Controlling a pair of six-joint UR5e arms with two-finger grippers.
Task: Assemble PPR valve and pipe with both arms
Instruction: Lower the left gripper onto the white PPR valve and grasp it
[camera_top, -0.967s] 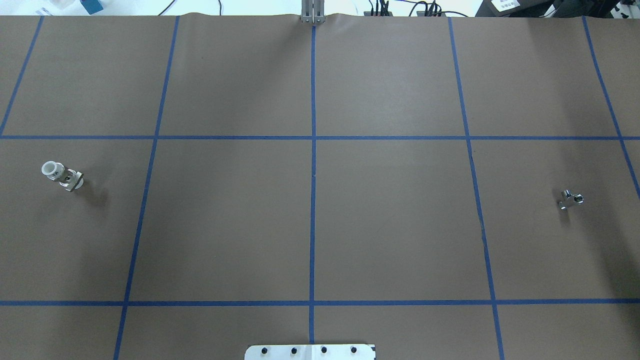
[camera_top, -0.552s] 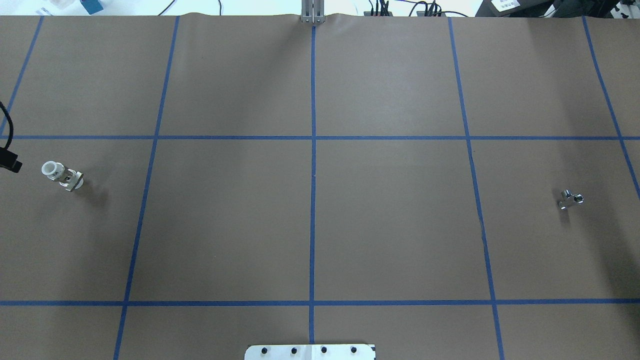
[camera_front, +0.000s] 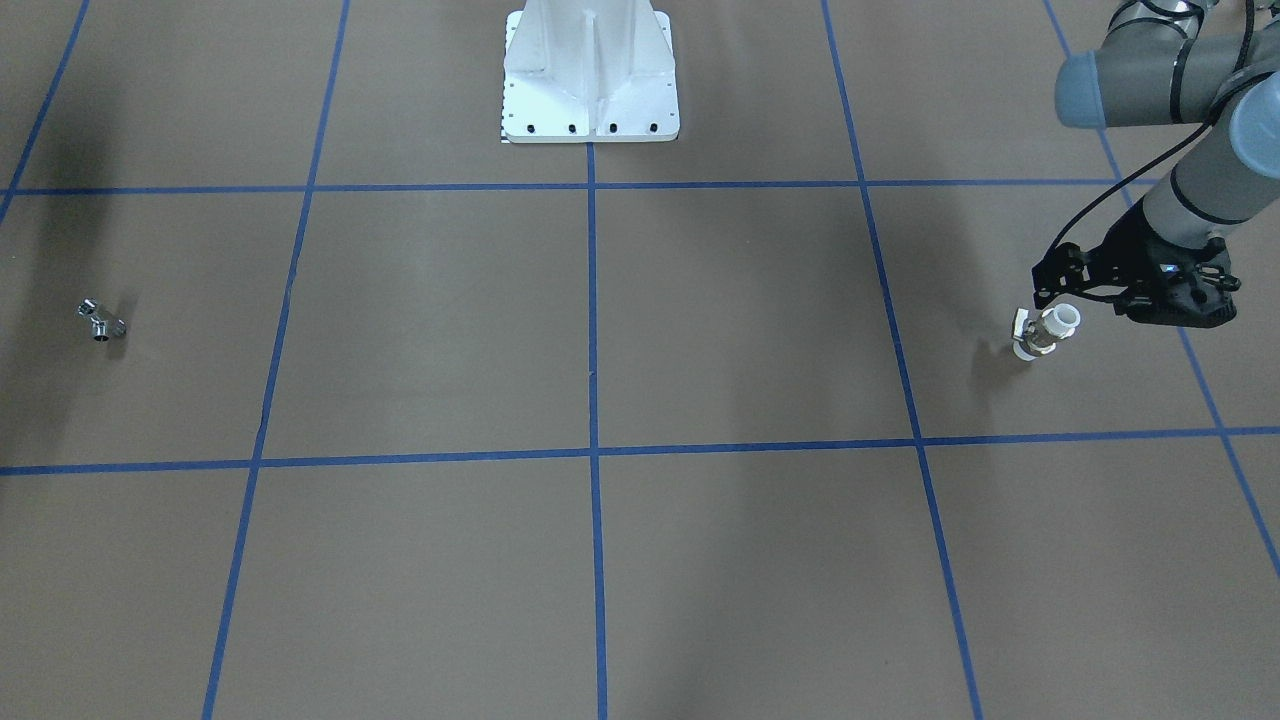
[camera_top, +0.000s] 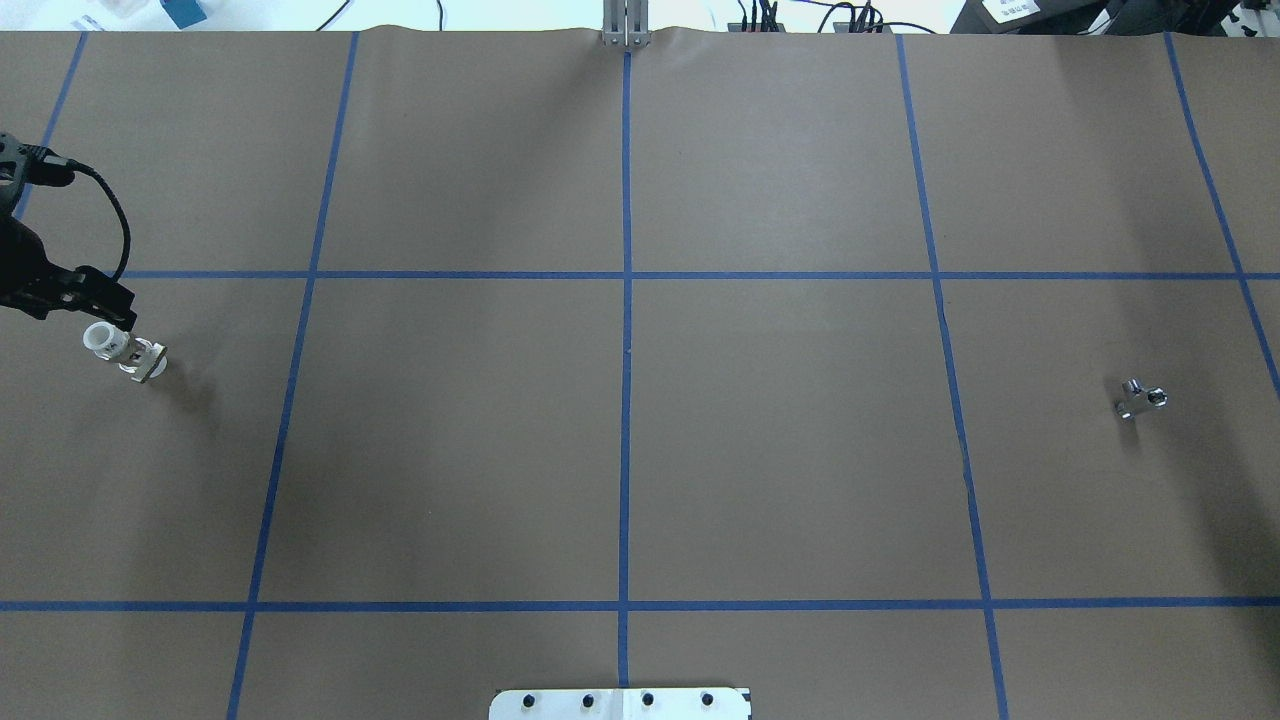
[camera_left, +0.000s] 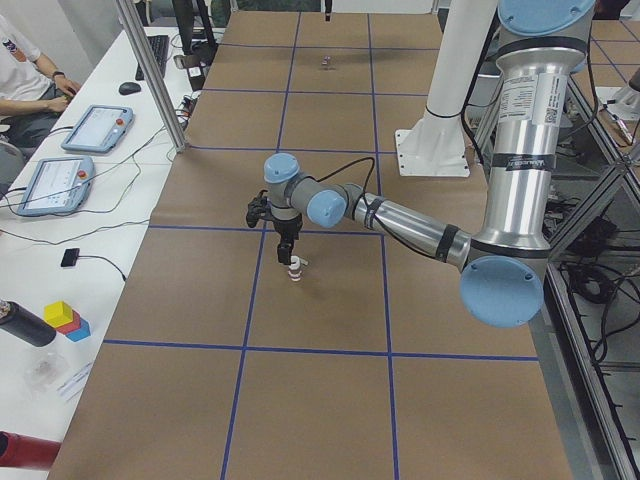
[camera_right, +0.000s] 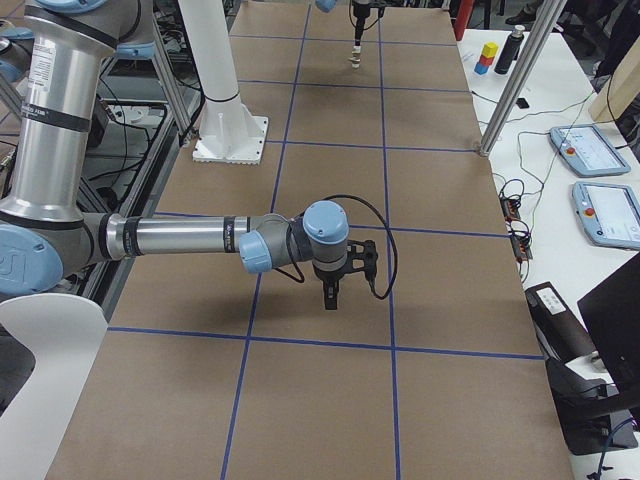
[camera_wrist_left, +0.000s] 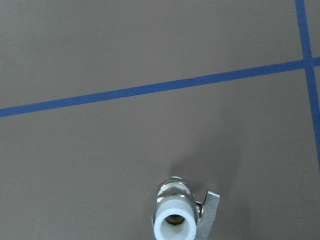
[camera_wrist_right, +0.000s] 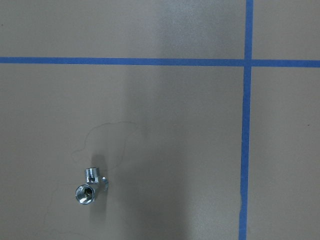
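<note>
At the left edge of the overhead view, my left gripper (camera_top: 112, 300) hovers just beside the top of the PPR valve (camera_top: 122, 350). Its fingers are spread open, and I see no grip on the part. The valve stands on end on the brown table (camera_top: 620, 450), with its white open mouth up, a metal band at the middle and a small lever jutting to one side. Far across the frame, at the right edge and mid-height, the pipe (camera_top: 1140, 398) lies alone. It is a small shiny chrome fitting with stubby branches and one dark round opening facing up. My right gripper (camera_right: 333, 295) hangs low over the table in the right-side view, and I cannot tell how its fingers stand. Its wrist camera shows the pipe at lower left, free of any contact. By my reading the job has barely begun: neither part is lifted, the two sit well apart, and both pick-ups, the meeting and the joining are all left to do.
</note>
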